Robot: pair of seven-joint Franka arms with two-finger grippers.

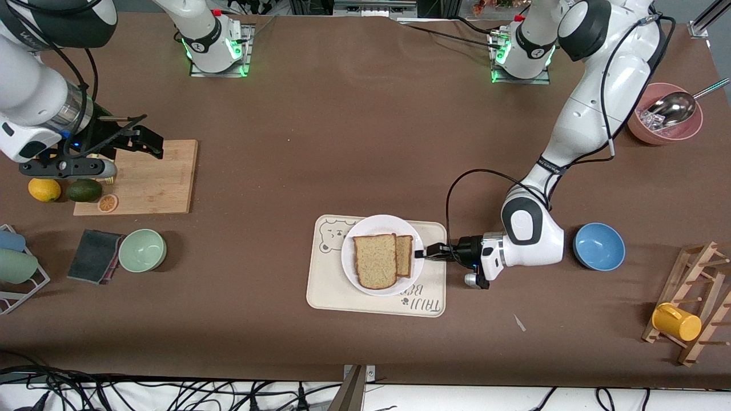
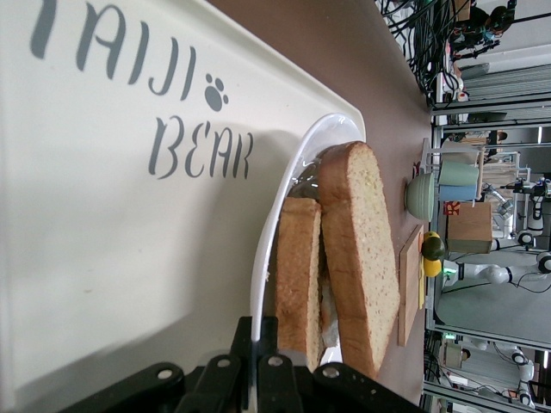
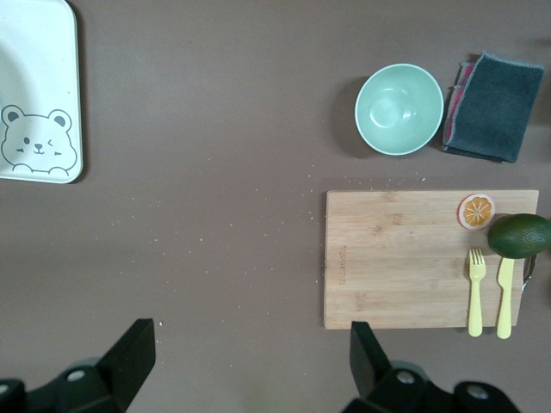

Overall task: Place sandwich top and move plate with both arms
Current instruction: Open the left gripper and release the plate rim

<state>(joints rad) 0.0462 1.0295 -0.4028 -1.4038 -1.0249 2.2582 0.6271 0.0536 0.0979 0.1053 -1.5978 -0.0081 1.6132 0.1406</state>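
Observation:
The white plate (image 1: 378, 222) sits on the cream bear tray (image 1: 331, 288). On it lies the sandwich top (image 1: 375, 261), a light speckled slice, overlapping a smaller darker slice (image 1: 405, 256) toward the left arm's end. My left gripper (image 1: 422, 253) is low at the plate's edge and shut on its rim. In the left wrist view the fingers (image 2: 250, 340) pinch the plate rim (image 2: 277, 215), with the sandwich top (image 2: 362, 258) and the darker slice (image 2: 298, 275) just past them. My right gripper (image 1: 145, 142) is open and empty over the wooden cutting board (image 1: 154, 177).
A green bowl (image 1: 142, 250) and dark cloth (image 1: 94, 255) lie near the board, with a lemon (image 1: 44, 189) and avocado (image 1: 84, 190). A blue bowl (image 1: 598, 246), a pink bowl with a scoop (image 1: 665, 114) and a rack with a yellow mug (image 1: 677, 321) stand at the left arm's end.

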